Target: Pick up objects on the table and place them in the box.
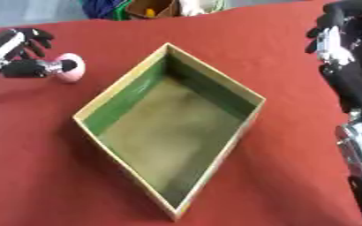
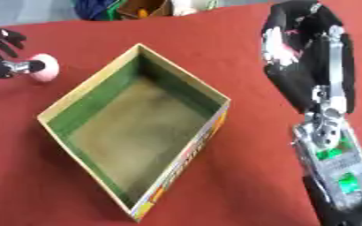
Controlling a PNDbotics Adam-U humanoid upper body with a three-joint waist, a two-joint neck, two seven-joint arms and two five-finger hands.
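Red cloth covers the table [image 1: 277,53]; clutter in blue, green and yellow sits blurred past the far edge. At centre stands the box [image 1: 215,86], open-topped and turned corner-on, green inner walls, dull floor, nothing in it. Printed colour shows on its outer right wall in the right eye view.

Only one loose thing shows: a small pink ball [image 1: 72,68], rounded and pale, on the cloth well left of the box, near the table's left edge. What it is made of cannot be told. Judged light, probably soft or hollow; smooth and round, so likely to roll or squirt out if nipped off-centre. Best taken across its widest part, thumb opposing fingers, not from the top alone.

Left hand [image 1: 31,66] comes in low from the left edge. A dark thumb or finger lies nearly level, its dark tip touching the ball's left side; other fingers [image 1: 35,39] are splayed above and behind, not around the ball. Reads as half-open contact, no closed hold yet.

Right hand [image 2: 288,48] hangs raised at the right, well clear of the box, forearm running down the frame edge. Fingers look loosely curled and hold nothing.

Nothing boxed yet; the grasp looks like the step in hand.
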